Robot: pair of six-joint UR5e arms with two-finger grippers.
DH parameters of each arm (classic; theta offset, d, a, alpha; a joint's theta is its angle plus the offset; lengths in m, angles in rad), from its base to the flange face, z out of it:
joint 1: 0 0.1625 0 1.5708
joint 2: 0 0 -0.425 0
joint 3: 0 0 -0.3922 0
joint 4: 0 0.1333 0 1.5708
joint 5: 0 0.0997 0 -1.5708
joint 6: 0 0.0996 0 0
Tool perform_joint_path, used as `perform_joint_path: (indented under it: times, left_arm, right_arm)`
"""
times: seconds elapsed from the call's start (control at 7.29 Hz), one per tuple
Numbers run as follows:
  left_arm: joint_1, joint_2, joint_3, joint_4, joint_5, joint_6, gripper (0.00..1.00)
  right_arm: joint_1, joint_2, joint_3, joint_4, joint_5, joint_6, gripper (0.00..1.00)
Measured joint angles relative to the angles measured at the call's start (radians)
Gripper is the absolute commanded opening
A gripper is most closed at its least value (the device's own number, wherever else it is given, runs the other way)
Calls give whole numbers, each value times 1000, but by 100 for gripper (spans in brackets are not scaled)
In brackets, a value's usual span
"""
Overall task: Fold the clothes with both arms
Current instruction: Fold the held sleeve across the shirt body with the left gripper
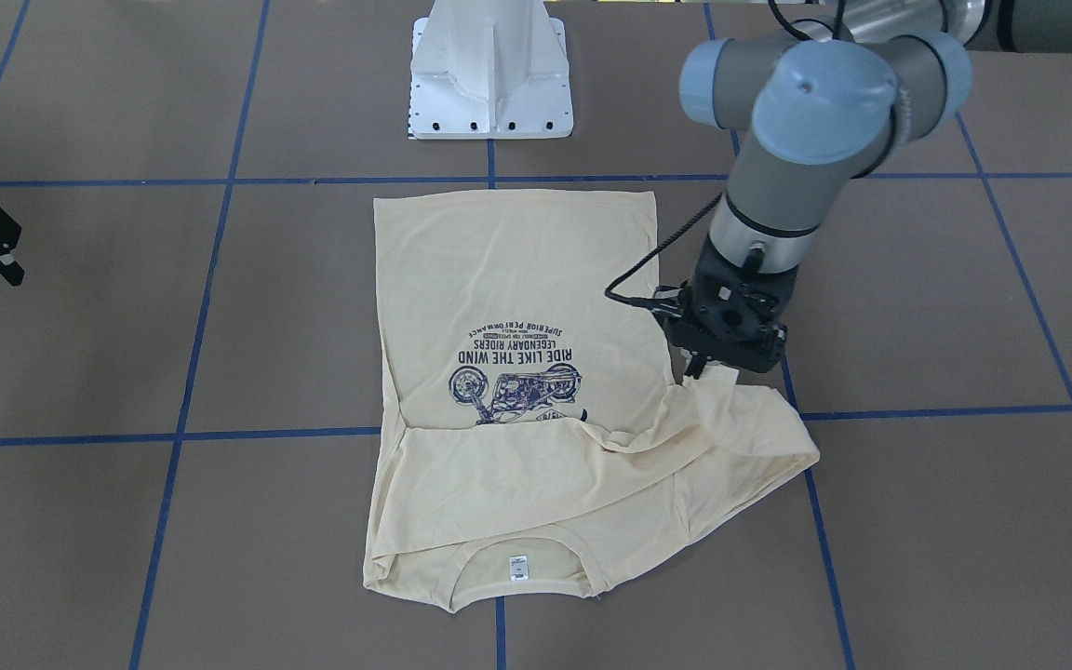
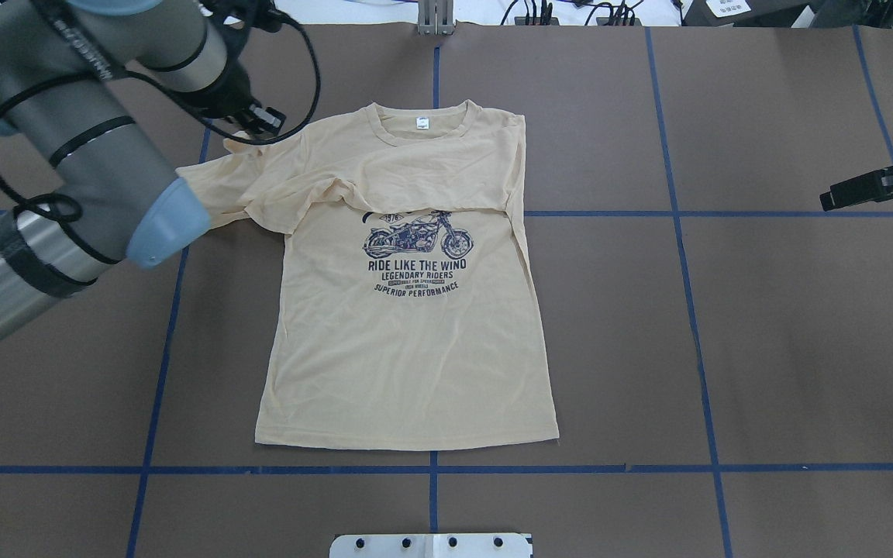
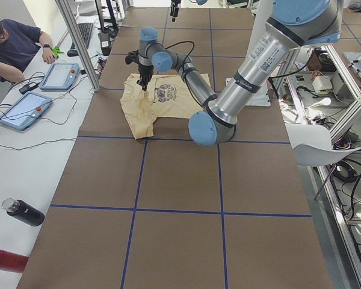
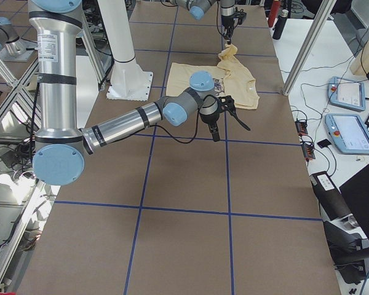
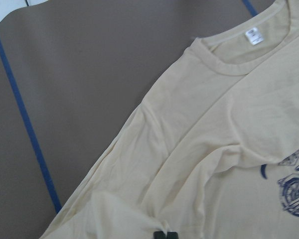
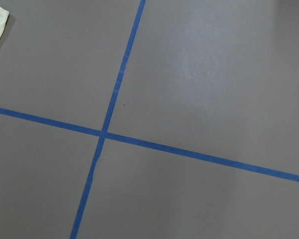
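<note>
Surrounding T-shirt (image 2: pixel 408 349): pedestal (image 1: pixel 491 74), tablets (image 3: pixel 59 75), bottle (image 3: pixel 24 212), seated person (image 3: pixel 12 39).

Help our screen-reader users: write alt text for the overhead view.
A pale cream-yellow long-sleeved T-shirt lies print-up on a brown table, one sleeve folded across the chest. The black left gripper pinches the other sleeve; the right gripper is far off.

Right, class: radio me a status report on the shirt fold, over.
Left pincer shut on T-shirt sleeve, cloth raised there. Right pincer open, off to the side over bare table. Nothing blocking the shirt.
</note>
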Motion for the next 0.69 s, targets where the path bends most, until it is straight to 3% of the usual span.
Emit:
perform_joint_path:
  times: [0.41, 0.55, 0.69]
  left_arm:
    - [156, -322, 332, 26, 86, -230, 0]
    - [197, -385, 418, 6, 104, -298, 18]
    - [229, -429, 489, -35, 116, -367, 99]
  right_arm:
    - [0, 1, -1, 0, 0, 0, 100]
    - [0, 2, -1, 0, 0, 1, 100]
    - [0, 1, -1, 0, -1, 2, 100]
